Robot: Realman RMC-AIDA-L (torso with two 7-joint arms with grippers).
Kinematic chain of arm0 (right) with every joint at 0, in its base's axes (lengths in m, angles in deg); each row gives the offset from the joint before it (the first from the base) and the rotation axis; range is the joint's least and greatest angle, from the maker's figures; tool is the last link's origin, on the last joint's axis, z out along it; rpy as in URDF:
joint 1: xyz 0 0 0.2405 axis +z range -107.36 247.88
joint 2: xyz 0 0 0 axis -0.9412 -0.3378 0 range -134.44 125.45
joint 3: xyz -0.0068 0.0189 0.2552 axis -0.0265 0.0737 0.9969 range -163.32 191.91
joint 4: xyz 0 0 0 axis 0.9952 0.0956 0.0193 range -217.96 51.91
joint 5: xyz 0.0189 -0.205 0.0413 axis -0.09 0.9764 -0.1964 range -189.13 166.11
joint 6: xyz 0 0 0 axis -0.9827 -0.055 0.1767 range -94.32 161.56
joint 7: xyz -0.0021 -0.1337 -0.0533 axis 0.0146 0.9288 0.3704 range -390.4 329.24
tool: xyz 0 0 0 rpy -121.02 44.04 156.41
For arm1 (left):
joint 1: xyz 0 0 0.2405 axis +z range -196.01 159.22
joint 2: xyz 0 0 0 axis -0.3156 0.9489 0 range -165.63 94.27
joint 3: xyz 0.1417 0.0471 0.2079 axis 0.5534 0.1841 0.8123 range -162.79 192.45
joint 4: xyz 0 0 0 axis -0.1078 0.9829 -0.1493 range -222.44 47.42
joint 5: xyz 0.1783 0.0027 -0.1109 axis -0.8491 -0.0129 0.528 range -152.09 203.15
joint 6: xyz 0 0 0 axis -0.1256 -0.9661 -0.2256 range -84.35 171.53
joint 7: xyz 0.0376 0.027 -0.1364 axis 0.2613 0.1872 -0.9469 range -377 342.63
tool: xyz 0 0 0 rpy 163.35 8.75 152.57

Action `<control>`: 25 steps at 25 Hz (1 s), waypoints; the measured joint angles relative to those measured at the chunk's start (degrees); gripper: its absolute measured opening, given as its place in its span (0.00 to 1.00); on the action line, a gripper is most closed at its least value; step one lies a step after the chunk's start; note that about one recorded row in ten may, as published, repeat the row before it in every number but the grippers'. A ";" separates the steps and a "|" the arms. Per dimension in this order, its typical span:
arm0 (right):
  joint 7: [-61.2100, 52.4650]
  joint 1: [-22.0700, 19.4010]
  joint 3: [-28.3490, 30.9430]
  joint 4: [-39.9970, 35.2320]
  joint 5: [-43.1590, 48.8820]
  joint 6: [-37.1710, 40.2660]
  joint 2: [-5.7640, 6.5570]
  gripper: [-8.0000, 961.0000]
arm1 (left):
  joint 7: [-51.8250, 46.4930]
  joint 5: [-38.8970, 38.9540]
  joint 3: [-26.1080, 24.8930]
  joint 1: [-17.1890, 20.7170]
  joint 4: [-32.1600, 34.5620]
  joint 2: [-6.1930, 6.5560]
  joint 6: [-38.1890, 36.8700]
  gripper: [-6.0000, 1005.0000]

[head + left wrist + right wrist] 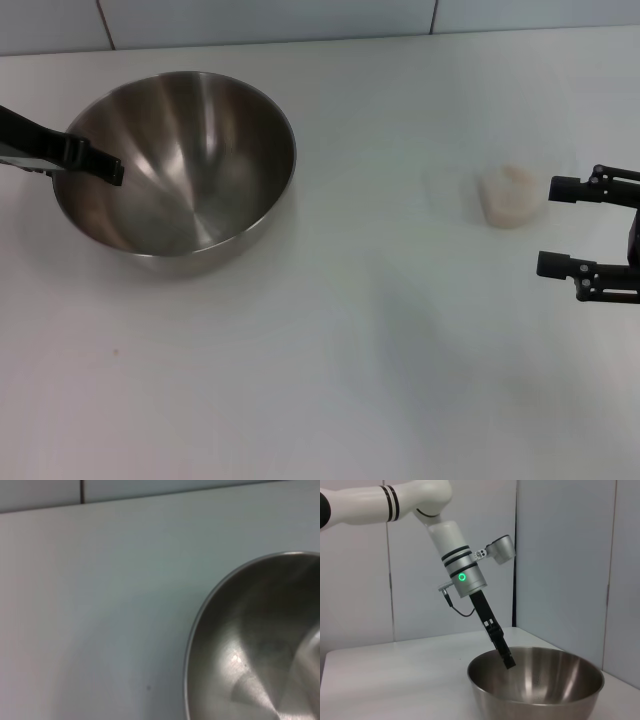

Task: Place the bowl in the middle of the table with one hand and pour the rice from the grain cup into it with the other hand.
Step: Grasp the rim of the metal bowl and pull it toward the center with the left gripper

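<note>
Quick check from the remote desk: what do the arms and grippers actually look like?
The left arm is glossy white with black ring bands, a green indicator light, a silver wrist camera and a thin dark cable, ending in the slim black left gripper. The right gripper is black, with two square-tipped prongs.

Bowl [190, 170]: stainless steel, brushed inside, glossy, streaked with bright reflections. Bench [330, 380]: white, smooth, matt with a faint sheen. Grain cup [508, 195]: clear thin plastic, almost transparent. Rice [510, 200]: pale cream, dull, grainy. Left hand [95, 165] and right hand [555, 225]: black, matt, hard-looking. Left arm [455, 565]: glossy white shell, silver metal collar.
</note>
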 joint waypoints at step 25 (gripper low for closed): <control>0.09 1.00 1.41 -0.29 0.00 -0.03 0.10 0.80 | 1.61 -1.94 5.00 -0.47 -0.68 -0.50 3.75 0.18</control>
